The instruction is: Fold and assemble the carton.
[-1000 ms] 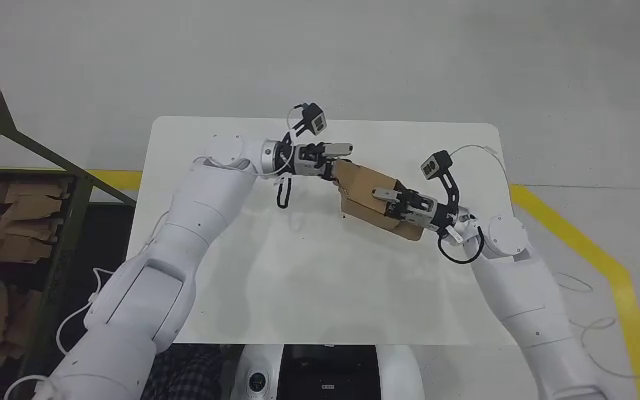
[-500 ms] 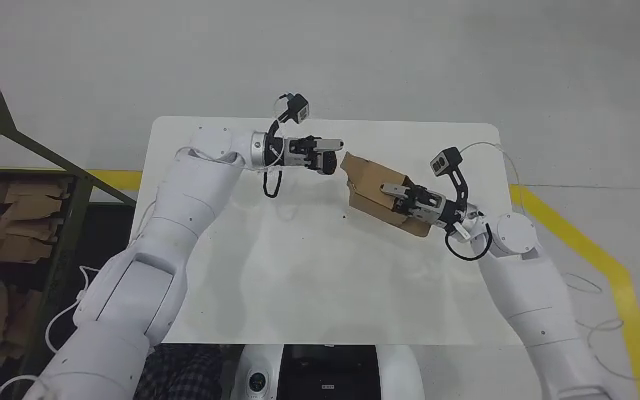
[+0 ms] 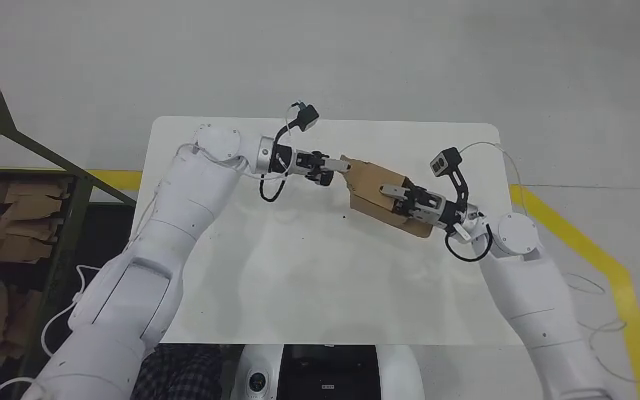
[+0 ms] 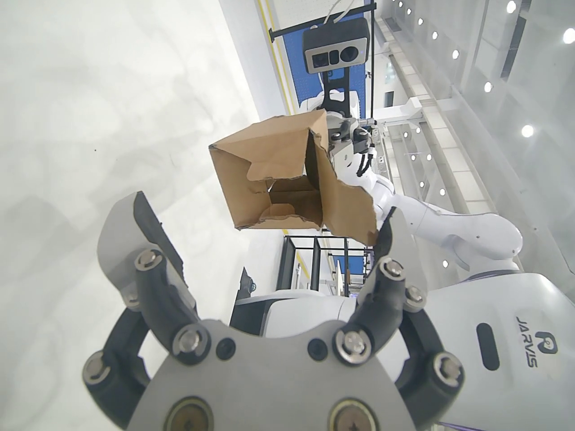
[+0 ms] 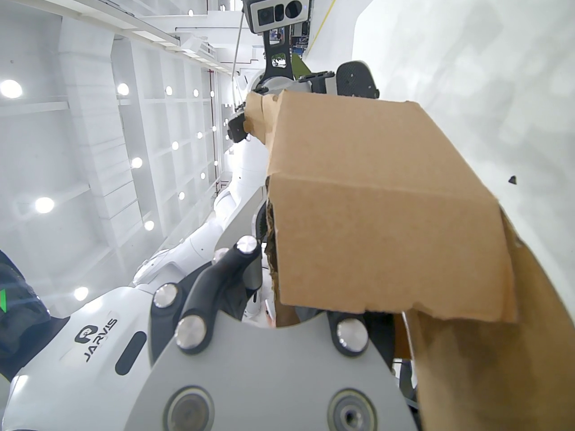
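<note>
The white table (image 3: 250, 290) lies under both my arms, and the carton (image 3: 378, 192) is held up off it, toward the far right part, tipped on a slant between my two grippers. It is plain brown corrugated board, so I judge it light and fairly stiff across its panels, but weak at the creases and quick to dent or tear under a hard pinch. Its edges are already ragged. The open end faces my left wrist, with one large flap (image 4: 348, 210) swung outward and a smaller tabbed flap (image 4: 269, 171) folded partly inward. My right gripper (image 3: 412, 204) is clamped on the carton at its far end. The board hides the fingers in that wrist's own view, so the exact bite is a judgement. My left gripper (image 3: 330, 170) is spread wide with nothing in it, one fingertip (image 4: 390, 231) right at the large flap's torn corner. I would take that flap near its crease, not at the frayed edge.
</note>
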Motion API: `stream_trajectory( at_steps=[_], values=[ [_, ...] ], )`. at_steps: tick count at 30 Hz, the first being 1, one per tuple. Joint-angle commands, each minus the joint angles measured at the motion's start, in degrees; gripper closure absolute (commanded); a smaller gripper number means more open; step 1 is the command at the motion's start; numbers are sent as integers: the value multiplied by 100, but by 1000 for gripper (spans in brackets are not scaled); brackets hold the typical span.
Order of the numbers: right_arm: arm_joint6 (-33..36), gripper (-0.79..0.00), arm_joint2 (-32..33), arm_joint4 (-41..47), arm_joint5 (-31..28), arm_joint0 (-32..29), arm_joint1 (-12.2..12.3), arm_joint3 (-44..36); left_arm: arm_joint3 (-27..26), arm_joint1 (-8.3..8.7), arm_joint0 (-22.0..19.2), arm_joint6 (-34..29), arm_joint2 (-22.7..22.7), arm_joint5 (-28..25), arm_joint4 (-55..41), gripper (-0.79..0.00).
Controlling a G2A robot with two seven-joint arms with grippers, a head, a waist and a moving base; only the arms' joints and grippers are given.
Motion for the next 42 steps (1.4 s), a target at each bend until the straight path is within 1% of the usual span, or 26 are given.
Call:
stream_trajectory(
  at_steps=[1, 8, 13, 22, 28, 42],
  values=[
    [0, 0, 7, -21, 1, -18, 5, -25, -47, 13, -3, 41, -4, 6, 67, -785],
    [-20, 0, 41, 25, -7, -62, 15, -82, -199, 61, 1, 260, 34, 173, 467, -785],
    [-1, 0, 90, 73, -21, -101, 27, -157, -284, 68, 33, 341, 93, 282, 581, -785],
    [93, 0, 150, 184, -27, -172, 46, -296, -240, 45, 24, 321, 184, 378, 487, -785],
    [240, 0, 173, 417, -9, -199, 50, -344, -201, 45, 40, 279, 187, 355, 366, -785],
    [376, 0, 182, 741, -10, -189, 44, -331, -288, 26, 111, 205, 265, 335, 152, -785]
  ],
)
